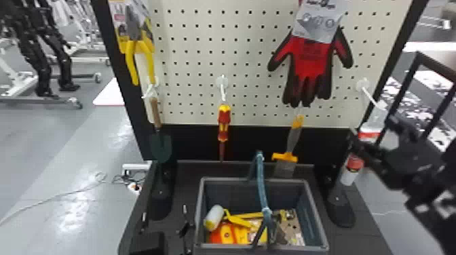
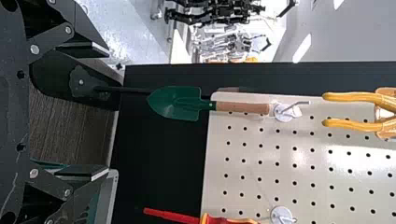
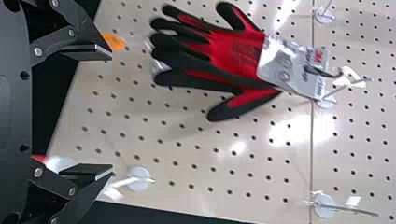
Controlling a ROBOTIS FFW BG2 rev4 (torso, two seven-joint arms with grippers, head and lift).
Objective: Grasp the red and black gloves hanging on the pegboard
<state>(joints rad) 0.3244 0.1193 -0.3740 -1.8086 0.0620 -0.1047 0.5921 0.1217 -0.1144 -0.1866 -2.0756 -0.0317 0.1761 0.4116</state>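
Observation:
The red and black gloves (image 1: 310, 64) hang fingers-down from a hook high on the right of the cream pegboard (image 1: 210, 51), with a silver card at the cuff. In the right wrist view the gloves (image 3: 219, 60) lie ahead and off to one side of my right gripper (image 3: 105, 109), which is open and apart from them. My right arm (image 1: 417, 162) stands at the right edge of the head view, lower than the gloves. My left gripper (image 2: 100, 109) is open and empty, facing the green trowel (image 2: 180, 101) at the board's left side.
Below the gloves hang a yellow-handled scraper (image 1: 288, 149) and a red-yellow screwdriver (image 1: 223, 125), and yellow pliers (image 1: 137, 44) hang at the board's top left. A grey bin (image 1: 314, 213) of tools sits on the black base. A white and red tube (image 1: 353, 168) and a black frame (image 1: 437, 101) are near the right arm.

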